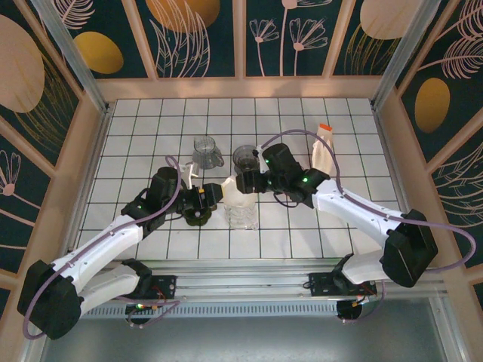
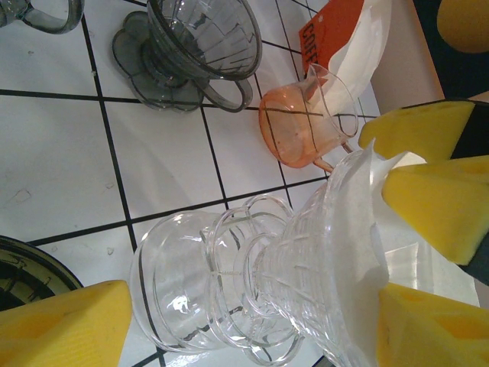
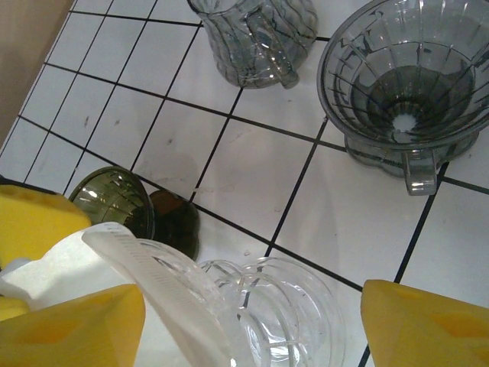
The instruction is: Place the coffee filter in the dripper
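Note:
A white paper coffee filter sits inside the clear ribbed dripper, its edge standing above the rim. The dripper rests on a clear glass carafe at the table's middle. In the left wrist view the filter lines the dripper above the carafe. My left gripper is open, its yellow fingers straddling both. My right gripper is open too, above the dripper, with the filter beside its left finger. In the top view the left gripper and right gripper meet at the dripper.
A grey dripper and a grey glass pitcher stand just behind. A dark green dripper lies under the left arm. A white bag with an orange label and a small orange cup stand to the right.

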You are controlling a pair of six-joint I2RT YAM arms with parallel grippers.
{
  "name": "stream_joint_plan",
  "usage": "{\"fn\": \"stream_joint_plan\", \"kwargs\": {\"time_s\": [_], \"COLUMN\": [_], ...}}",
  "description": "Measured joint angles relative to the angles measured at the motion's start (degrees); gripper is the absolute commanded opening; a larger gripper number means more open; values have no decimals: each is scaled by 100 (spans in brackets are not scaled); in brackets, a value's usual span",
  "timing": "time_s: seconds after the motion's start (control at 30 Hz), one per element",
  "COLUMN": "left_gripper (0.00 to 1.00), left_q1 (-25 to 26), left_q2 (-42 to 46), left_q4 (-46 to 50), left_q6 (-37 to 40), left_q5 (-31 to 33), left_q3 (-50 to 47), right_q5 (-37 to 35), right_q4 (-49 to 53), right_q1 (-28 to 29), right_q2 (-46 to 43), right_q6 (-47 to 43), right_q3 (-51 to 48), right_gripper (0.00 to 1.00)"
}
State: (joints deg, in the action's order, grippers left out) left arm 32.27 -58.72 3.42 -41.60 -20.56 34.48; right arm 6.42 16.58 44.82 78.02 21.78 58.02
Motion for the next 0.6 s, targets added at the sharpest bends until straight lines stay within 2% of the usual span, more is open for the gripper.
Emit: {"fn": "stream_joint_plan", "kwargs": {"time_s": [0.6], "left_gripper": [81], "left_q1": [0], "left_q2": [-59], "left_q4": [-22], "left_q6": [2], "left_q5": [-2], "left_q3": [-26], "right_q5": [-33], "right_q4": [37], "right_q1": [42], "right_q2": [-151], "right_q6": [216], "right_q3": [-7], "right_gripper": [77]}}
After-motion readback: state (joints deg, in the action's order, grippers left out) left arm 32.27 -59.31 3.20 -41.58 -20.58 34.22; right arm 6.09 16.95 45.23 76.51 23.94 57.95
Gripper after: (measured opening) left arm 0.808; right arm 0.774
